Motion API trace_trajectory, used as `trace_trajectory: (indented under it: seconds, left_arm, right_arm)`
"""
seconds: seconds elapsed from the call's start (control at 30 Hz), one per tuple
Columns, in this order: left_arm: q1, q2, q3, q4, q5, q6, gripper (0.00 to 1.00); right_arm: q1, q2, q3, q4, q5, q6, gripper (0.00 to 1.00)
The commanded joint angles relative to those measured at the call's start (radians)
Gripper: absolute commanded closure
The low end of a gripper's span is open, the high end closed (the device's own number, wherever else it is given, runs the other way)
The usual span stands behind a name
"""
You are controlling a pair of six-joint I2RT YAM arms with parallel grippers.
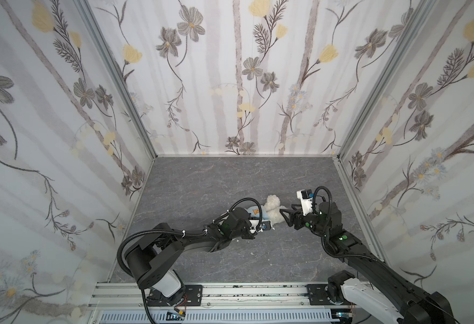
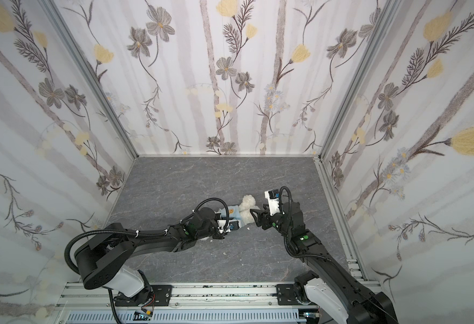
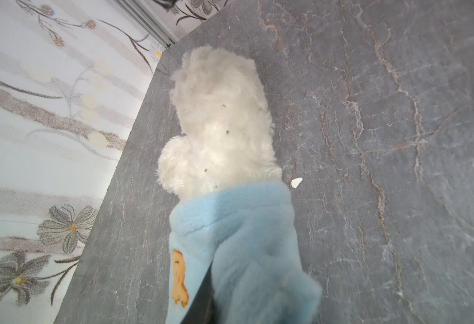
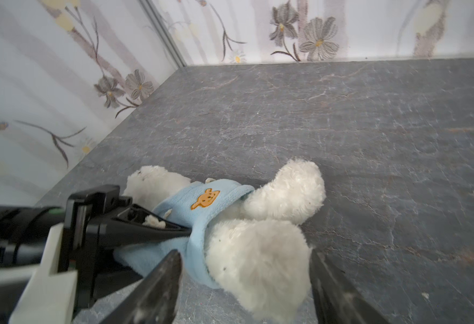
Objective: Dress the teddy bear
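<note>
Teddy bear: teddy bear (image 1: 273,208) down flat on the grey table (image 1: 230,179), about mid-table, right between the two grippers; white fur plain in both top views (image 2: 247,207)

Hoodie: light-blue hoodie (image 4: 202,204) wrapped round part of the bear, orange bear-face patch (image 4: 204,198) facing up; two fluffy white lumps sticking out of the hem on the right gripper's side; more white fur past the hoodie's far end; head or legs, cannot tell which

Left gripper: left gripper (image 4: 187,235) in from the left, jaws together and pinched on the hoodie's edge; blue fabric bunched over the tips in the left wrist view (image 3: 244,241)

Right gripper: right gripper (image 1: 285,216) just beside the bear, jaws apart; fingers (image 4: 163,280) standing either side of the nearest white lump, nothing clamped; touching the fur or not, cannot tell

Table: small white scrap (image 3: 296,182) lying on the slate-look surface, just beside the hoodie's hem
</note>
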Motion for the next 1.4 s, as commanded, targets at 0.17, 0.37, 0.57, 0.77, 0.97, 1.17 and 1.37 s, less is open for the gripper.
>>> trace_trajectory:
  seconds: [0.17,0.37,0.57,0.77,0.97,1.17,1.37]
  left_arm:
    - [0.151,-0.160,-0.006,-0.188,0.259,-0.006,0.85]
    - [0.183,-0.207,-0.021,-0.224,0.307,0.054,0.87]
    - [0.194,-0.233,-0.021,-0.226,0.356,0.069,0.87]
    - [0.197,-0.275,-0.017,-0.227,0.406,0.085,0.87]
    - [0.196,-0.291,0.002,-0.229,0.464,0.096,0.88]
    - [0.193,-0.279,0.017,-0.230,0.489,0.102,0.89]
    - [0.193,-0.285,0.015,-0.213,0.514,0.094,0.89]
  right_arm:
    - [0.154,-0.012,0.012,0.190,0.006,-0.501,0.04]
    - [0.213,0.113,0.076,0.157,-0.068,-0.841,0.00]
    - [0.240,0.220,0.128,0.089,-0.078,-0.955,0.00]
    - [0.256,0.257,0.092,0.117,-0.039,-0.975,0.00]
    - [0.261,0.337,0.093,0.164,-0.043,-0.982,0.03]
    - [0.265,0.381,0.051,0.319,-0.126,-0.932,0.14]
    - [0.265,0.437,-0.018,0.500,-0.188,-0.846,0.37]
